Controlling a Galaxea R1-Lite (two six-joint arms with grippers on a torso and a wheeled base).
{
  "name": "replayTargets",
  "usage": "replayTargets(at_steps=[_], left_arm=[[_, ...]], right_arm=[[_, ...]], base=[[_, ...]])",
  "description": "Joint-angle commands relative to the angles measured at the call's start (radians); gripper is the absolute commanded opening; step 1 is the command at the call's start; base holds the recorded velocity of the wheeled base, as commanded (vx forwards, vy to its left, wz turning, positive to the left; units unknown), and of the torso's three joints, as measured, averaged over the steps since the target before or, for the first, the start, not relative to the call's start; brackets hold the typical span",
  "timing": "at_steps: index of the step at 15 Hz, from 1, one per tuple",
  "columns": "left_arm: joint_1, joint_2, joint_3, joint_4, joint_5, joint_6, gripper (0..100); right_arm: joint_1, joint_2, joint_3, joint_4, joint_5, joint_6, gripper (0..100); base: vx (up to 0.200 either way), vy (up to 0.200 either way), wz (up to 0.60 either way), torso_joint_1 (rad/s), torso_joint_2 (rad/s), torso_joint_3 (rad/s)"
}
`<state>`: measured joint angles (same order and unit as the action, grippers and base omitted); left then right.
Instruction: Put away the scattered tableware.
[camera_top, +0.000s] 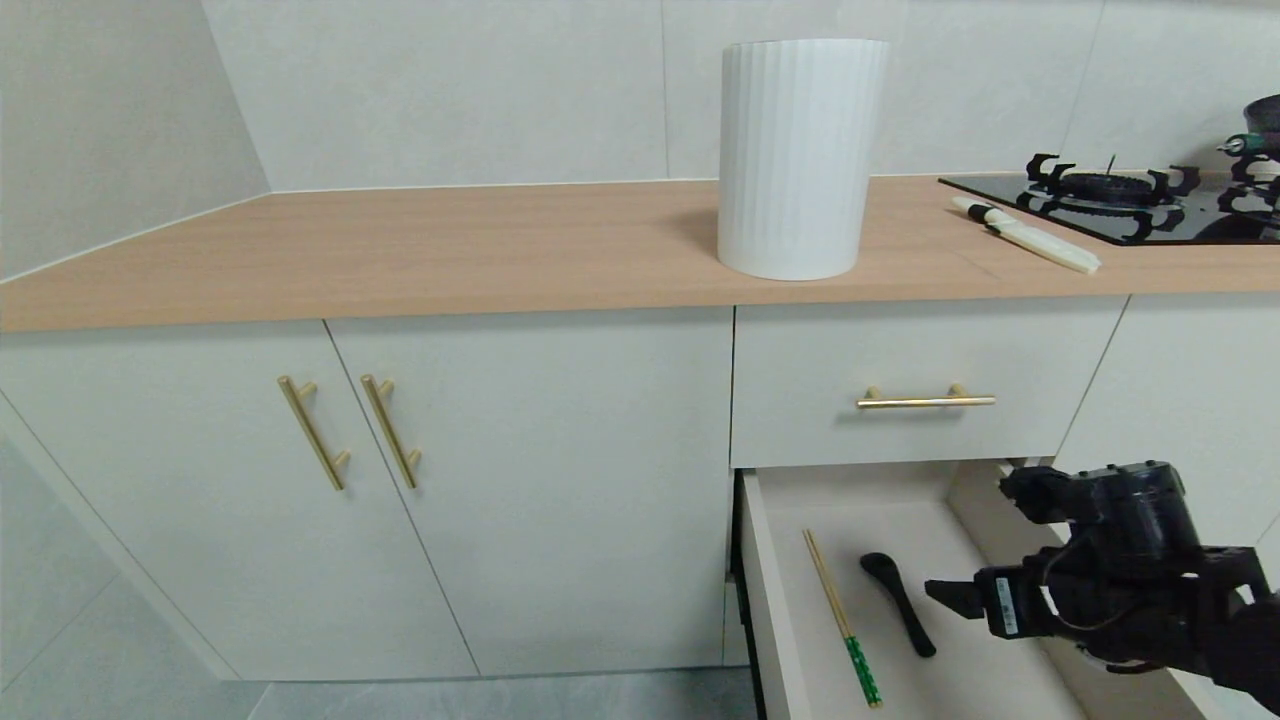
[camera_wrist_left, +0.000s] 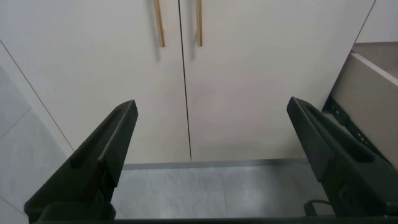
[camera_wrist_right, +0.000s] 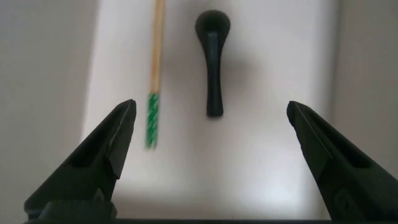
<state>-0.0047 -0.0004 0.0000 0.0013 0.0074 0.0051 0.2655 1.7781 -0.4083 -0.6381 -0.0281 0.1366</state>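
Observation:
An open drawer (camera_top: 762, 560) at the lower right holds a pair of wooden chopsticks (camera_top: 840, 630) with green ends and a black spoon (camera_top: 897, 600), lying side by side. Just right of the spoon, my right gripper (camera_top: 975, 540) hangs open over the drawer with nothing between its fingers. Its wrist view looks down at a slant on the chopsticks (camera_wrist_right: 154, 93) and the spoon (camera_wrist_right: 212, 56), which sit between the open right gripper (camera_wrist_right: 210, 112) fingers. On the counter near the stove lies a long white utensil (camera_top: 1025, 235) with a dark band. My left gripper (camera_wrist_left: 211, 109) is open and empty, low in front of the cabinet doors.
A tall white ribbed container (camera_top: 795, 160) stands on the wooden counter (camera_top: 400, 250). The black gas stove (camera_top: 1110, 195) is at the far right. A shut drawer with a gold handle (camera_top: 925, 401) sits above the open one. Two cabinet doors (camera_top: 350, 430) are shut.

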Motion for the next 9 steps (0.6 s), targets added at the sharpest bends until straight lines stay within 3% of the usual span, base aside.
replayTargets(at_steps=[1,4,5,6,9], left_arm=[[0.0,0.0,0.0,0.0,0.0,-0.001,100],[0.0,0.0,0.0,0.002,0.0,0.012,100],[0.0,0.0,0.0,0.002,0.0,0.038,100],[0.0,0.0,0.0,0.002,0.0,0.041,100],[0.0,0.0,0.0,0.002,0.0,-0.001,100]], right_arm=[[0.038,-0.261,0.082,0.095,-0.003,0.0,100],[0.058,-0.417,0.014,0.337,0.0,-0.003,100],[0.063,-0.439,0.009,0.371,0.002,-0.005,100],[0.063,-0.445,0.009,0.377,0.002,-0.005,100],[0.064,-0.444,0.013,0.391,0.002,-0.031,100]], base=[[0.0,0.0,0.0,0.0,0.0,0.0],[0.0,0.0,0.0,0.0,0.0,0.0],[0.0,0.0,0.0,0.0,0.0,0.0],[0.0,0.0,0.0,0.0,0.0,0.0],[0.0,0.0,0.0,0.0,0.0,0.0]])
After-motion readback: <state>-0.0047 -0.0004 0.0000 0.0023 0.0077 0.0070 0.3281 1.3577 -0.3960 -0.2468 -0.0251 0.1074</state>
